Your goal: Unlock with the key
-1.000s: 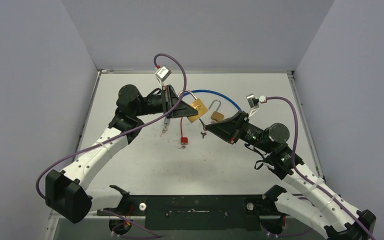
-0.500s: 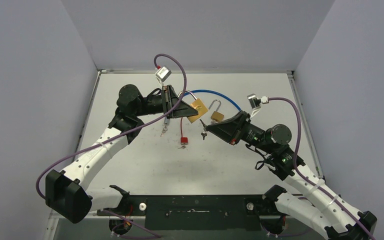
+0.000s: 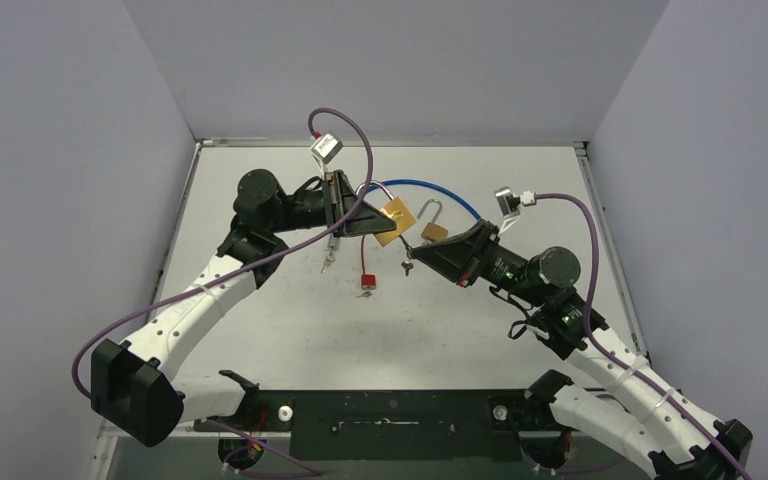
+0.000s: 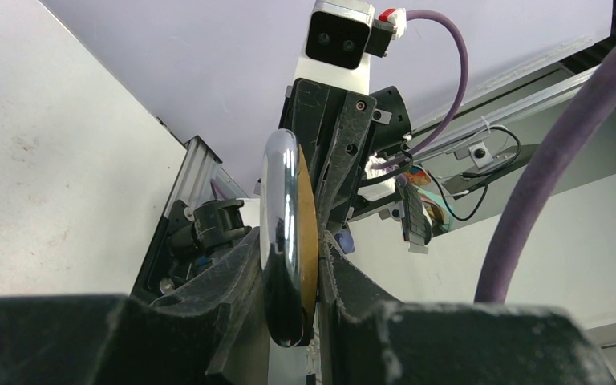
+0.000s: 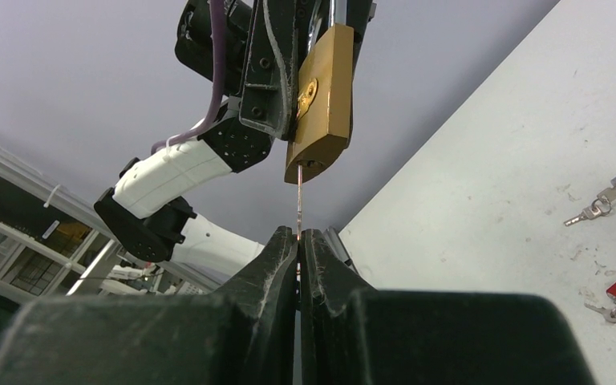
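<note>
Nearest, the right end effector [image 5: 299, 241] is pinched closed on the key [image 5: 299, 200], whose thin blade runs straight out along the finger axis to meet the underside of the brass padlock [image 5: 325, 88]; whether the tip has entered the keyway cannot be told. Beyond, the left end effector [image 3: 380, 224] clamps that padlock by its flat faces above the desk [image 3: 280, 330], so the coming move is judged a push along the blade, then a turn. Farther off, a red padlock [image 3: 367, 281] lies on the desk; no container shows.
</note>
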Controlling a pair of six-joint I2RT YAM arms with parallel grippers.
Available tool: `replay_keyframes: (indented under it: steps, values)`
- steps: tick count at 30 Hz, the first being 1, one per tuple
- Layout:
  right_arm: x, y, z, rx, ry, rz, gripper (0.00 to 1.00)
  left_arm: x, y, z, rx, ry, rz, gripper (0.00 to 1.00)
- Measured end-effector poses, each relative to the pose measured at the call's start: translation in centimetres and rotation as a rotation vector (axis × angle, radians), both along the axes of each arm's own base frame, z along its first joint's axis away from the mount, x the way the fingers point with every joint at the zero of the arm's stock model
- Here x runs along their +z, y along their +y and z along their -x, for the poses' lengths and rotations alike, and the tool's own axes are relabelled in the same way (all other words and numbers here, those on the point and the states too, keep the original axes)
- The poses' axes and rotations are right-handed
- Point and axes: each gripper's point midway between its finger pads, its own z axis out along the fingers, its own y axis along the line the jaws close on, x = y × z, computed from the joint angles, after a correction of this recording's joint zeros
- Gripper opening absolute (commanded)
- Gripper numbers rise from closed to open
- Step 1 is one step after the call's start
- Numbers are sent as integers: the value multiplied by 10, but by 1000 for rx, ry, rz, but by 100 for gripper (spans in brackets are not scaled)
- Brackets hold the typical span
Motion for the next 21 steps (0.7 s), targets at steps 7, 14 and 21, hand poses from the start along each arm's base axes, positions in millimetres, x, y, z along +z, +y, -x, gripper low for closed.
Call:
replay_keyframes:
  steps: [7,14,21]
  values:
    - [-2,0,-2,-6,8,4,0,-1,0,0,-1,4,0,0]
    - [-6,2,-6,-9,23,12,0,0,0,0,1,5,4,0]
    - [-6,2,-6,-8,27,10,0,0,0,0,1,2,6,0]
